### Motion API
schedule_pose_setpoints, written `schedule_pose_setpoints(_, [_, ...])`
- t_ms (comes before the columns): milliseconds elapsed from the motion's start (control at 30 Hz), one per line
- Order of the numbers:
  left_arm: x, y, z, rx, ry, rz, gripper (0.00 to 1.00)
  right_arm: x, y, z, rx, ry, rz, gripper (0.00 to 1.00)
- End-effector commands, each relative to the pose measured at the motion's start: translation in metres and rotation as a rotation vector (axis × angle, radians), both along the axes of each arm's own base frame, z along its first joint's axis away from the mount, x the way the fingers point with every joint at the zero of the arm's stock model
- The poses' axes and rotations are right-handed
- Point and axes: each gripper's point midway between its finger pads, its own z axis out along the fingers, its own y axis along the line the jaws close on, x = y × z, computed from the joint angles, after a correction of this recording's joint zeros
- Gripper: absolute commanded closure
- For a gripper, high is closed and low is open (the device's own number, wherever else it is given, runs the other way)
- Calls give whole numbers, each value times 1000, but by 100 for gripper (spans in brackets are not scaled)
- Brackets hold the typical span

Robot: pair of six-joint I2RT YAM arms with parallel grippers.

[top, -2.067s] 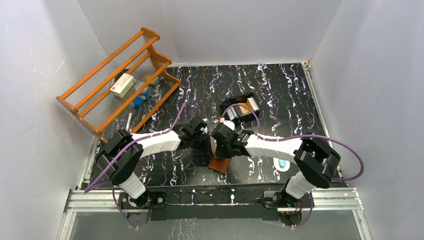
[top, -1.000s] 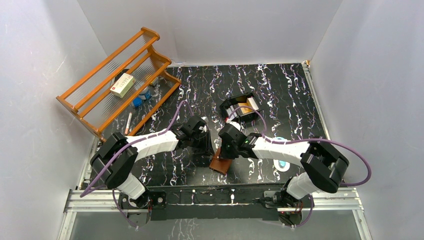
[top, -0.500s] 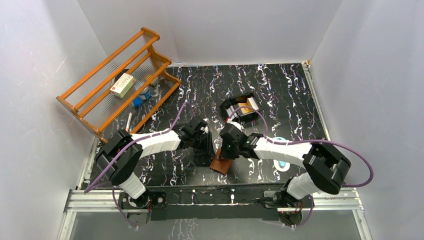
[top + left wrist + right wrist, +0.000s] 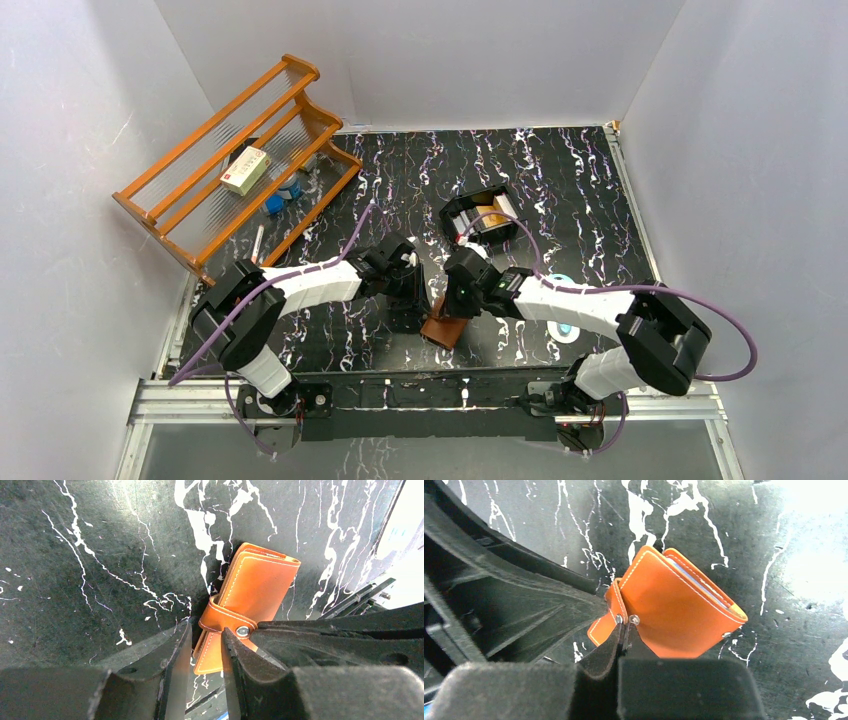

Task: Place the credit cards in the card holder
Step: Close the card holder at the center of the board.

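Card holder (image 4: 443, 329) lies on the table (image 4: 570, 190) between our arms, near the front edge, with its long axis running roughly near to far. Our left gripper (image 4: 202, 655), partly open, clasps its strap end. Our right gripper (image 4: 623, 637) is fully closed at the snap strap (image 4: 616, 605); whether it pinches the strap, we cannot tell.

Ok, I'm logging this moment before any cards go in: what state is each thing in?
card holder: folded closed, on the table
left gripper: closed on the holder's edge
right gripper: shut, pinching the holder's snap strap
credit cards: standing in the black tray
wooden rack: leaning, packet lying on it
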Motion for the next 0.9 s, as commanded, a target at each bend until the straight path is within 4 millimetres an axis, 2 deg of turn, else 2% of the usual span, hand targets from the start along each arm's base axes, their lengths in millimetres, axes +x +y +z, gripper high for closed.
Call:
schedule_pose_setpoints(0, [0,-7,7,-16,0,-26,73,1,-8,-5,-22,6,-28,100])
schedule_pose_setpoints(500, [0,-10,7,-24,6,-32,73,-4,-17,-24,-45,37,-30,100])
schedule_pose_setpoints(767, [3,-16,10,-51,5,-38,73,-1,-13,-24,-43,32,-18,100])
schedule_pose_setpoints(867, [2,-16,4,-39,9,-42,73,-1,-12,-24,-39,34,-17,100])
